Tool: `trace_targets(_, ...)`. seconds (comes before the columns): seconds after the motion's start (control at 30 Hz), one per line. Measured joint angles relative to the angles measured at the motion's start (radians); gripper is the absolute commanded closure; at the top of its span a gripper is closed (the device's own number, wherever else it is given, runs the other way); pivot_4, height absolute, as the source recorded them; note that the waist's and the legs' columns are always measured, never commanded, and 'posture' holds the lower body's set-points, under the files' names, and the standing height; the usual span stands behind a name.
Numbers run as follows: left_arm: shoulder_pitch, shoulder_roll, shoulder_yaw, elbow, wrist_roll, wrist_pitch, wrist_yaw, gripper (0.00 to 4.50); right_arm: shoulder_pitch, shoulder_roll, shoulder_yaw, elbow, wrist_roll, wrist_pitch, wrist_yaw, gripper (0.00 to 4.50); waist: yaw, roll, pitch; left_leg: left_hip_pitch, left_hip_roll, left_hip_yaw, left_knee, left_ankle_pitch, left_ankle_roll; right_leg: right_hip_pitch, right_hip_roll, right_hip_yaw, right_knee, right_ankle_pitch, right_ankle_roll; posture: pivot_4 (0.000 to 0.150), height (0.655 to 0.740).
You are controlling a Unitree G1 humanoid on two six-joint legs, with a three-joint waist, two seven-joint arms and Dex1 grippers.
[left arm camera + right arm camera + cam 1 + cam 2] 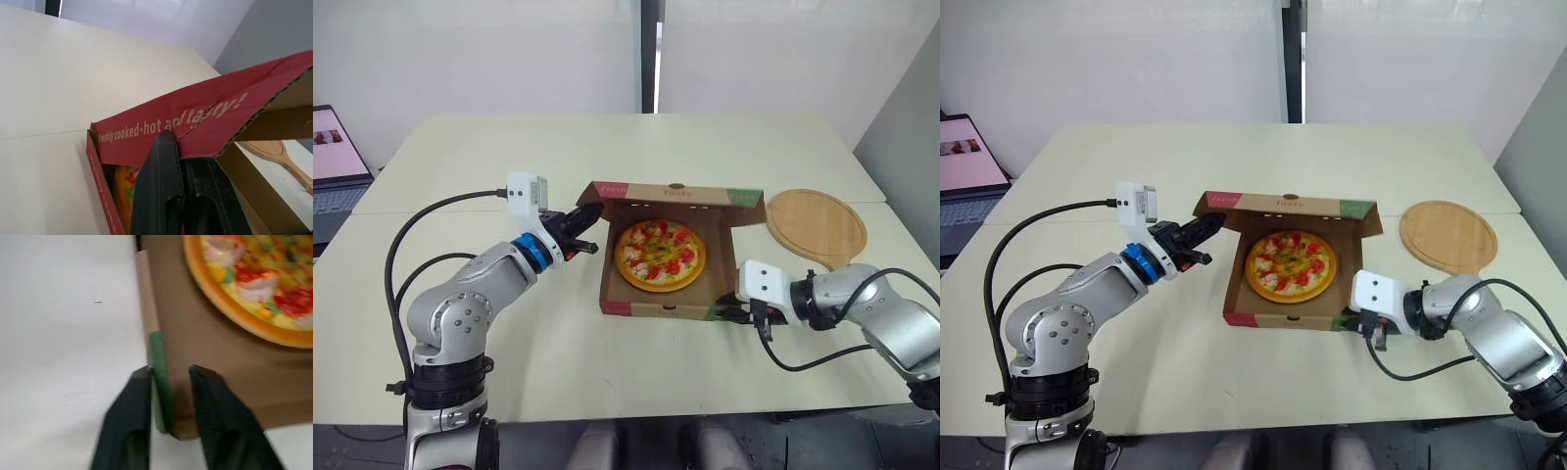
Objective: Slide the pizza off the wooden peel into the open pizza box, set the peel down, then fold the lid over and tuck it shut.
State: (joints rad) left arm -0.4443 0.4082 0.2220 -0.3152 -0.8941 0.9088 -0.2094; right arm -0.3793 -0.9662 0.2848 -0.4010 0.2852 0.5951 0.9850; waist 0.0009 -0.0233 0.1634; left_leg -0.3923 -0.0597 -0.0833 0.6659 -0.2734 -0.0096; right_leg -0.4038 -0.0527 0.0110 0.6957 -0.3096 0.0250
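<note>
Pinching the red lid flap (186, 122) at the box's left side, the left gripper (592, 217) is clenched; both fingers (159, 186) meet on the cardboard. Pizza box (656, 305) sits mid-bench (558, 372), square to the robot, lid (675, 193) raised along the far edge. Pizza (659, 255) lies flat inside the tray, centred. Right gripper (170, 374) is at the near-right corner, released: its 2 fingers straddle the green-striped side wall with a gap on the inner side. Wooden peel (816, 227) lies flat just right of the box, not touching it, long axis far-to-near, handle pointing toward the robot.
</note>
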Motion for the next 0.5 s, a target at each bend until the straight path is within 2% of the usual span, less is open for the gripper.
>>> trace_targets(0.07,0.000,-0.003,0.000,0.000,0.006,-0.001,0.000,4.50,0.010,0.004,-0.038,-0.013,0.019,0.025,-0.003,1.60,0.000,0.000,0.000,0.000,0.000,0.000,0.000,0.000,0.000,0.000,0.000,0.000,0.000,0.000,0.000,0.150,0.7400)
trace_targets(0.27,-0.004,-0.019,-0.005,0.003,0.030,-0.008,0.000,4.50,0.038,0.006,-0.215,-0.096,0.144,0.120,-0.006,1.60,0.003,0.000,0.000,0.000,0.000,0.000,0.000,0.000,0.000,0.000,0.000,0.000,0.000,0.000,0.000,0.150,0.7400)
trace_targets(0.37,-0.015,-0.021,-0.011,0.010,0.040,-0.014,-0.001,4.50,0.068,-0.009,-0.287,-0.105,0.167,0.159,-0.029,2.25,0.005,0.000,0.000,0.000,0.000,0.000,0.000,0.000,0.000,0.000,0.000,0.000,0.000,0.000,0.000,0.150,0.7400)
trace_targets(0.5,-0.023,-0.017,-0.010,0.015,0.050,-0.022,-0.014,4.50,0.033,0.015,-0.298,-0.003,0.083,0.155,-0.133,3.67,0.001,0.000,0.000,0.000,0.000,0.002,0.000,0.000,0.000,0.000,0.000,0.001,0.001,0.000,0.000,0.150,0.7400)
